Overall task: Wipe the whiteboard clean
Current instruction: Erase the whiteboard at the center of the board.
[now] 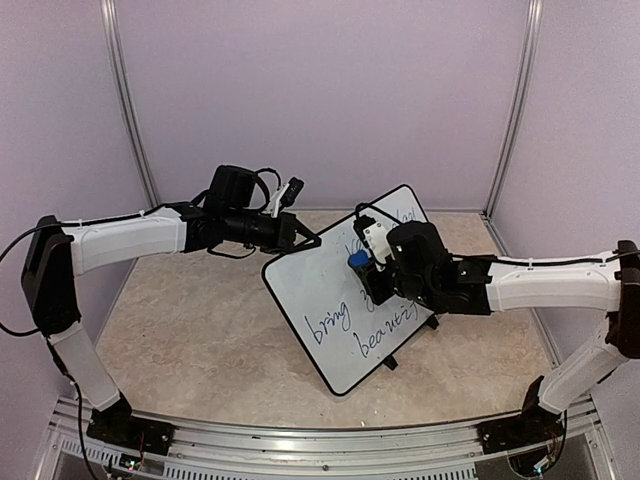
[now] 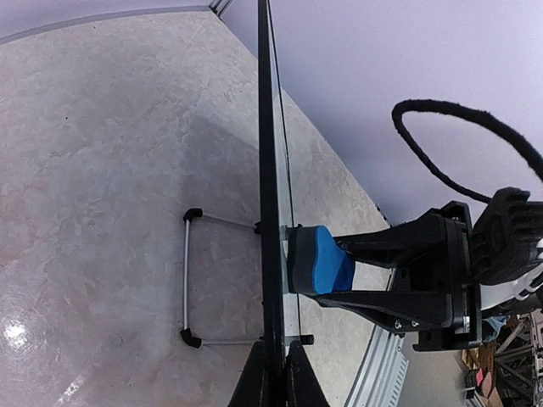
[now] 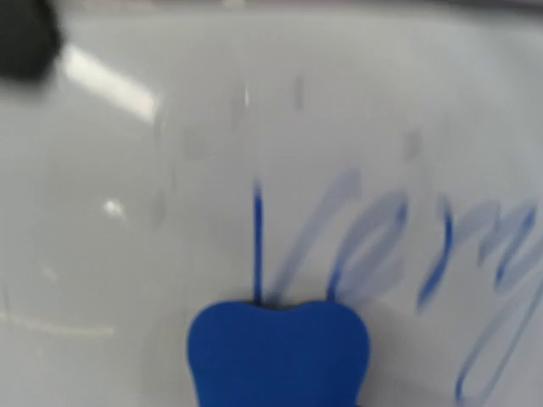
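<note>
Top external: whiteboard (image 1: 320, 300), propped centrally on the counter (image 1: 180, 330), looks light, stiff and slick, best held by its rim. Left pincer (image 1: 308, 240) pinches the top rim; right pincer (image 1: 364, 264) clamps a blue eraser (image 1: 357, 259) against its face.

Only writing I can make out is blue marker handwriting (image 1: 333, 318) on the whiteboard (image 1: 300, 290): "bring" near its lower left edge, then something like "beautiful" just below that, toward its bottom corner. The line near its top edge is partly hidden and unreadable
</note>
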Robot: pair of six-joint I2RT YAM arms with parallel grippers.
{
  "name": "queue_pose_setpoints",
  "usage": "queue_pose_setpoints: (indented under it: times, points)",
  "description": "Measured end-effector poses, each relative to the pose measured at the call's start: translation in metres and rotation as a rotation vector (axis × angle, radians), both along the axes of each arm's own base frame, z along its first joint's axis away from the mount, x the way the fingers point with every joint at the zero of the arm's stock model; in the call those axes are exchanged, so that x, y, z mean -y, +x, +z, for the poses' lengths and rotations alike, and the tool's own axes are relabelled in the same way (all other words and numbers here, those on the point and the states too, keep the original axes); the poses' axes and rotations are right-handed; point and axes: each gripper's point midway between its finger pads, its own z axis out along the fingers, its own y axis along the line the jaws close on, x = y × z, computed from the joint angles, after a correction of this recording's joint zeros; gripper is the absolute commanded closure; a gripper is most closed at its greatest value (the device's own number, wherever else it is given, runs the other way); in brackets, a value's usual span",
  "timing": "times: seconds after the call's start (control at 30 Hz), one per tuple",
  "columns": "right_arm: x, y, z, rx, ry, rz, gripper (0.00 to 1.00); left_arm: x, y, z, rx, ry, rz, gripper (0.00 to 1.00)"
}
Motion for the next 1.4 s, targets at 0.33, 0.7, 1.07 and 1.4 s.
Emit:
queue_pose_setpoints:
  times: [0.33, 0.7, 1.07, 1.4]
  points:
    - [-0.011, 0.029, 0.03, 0.067, 0.051, -0.015, 0.73, 0.0, 0.0, 0.0, -0.005, 0.0, 0.005, 1.0]
    - [0.009, 0.005, 0.001, -0.006, 0.062, 0.004, 0.74, 0.0, -0.001, 0.0, -0.007, -0.004, -0.002, 1.0]
    - [0.008, 0.013, 0.008, -0.002, 0.053, -0.028, 0.74, 0.001, -0.001, 0.001, -0.004, -0.007, -0.005, 1.0]
    - [-0.006, 0.044, 0.039, 0.068, 0.076, -0.051, 0.73, 0.0, 0.0, 0.0, -0.008, -0.003, 0.007, 1.0]
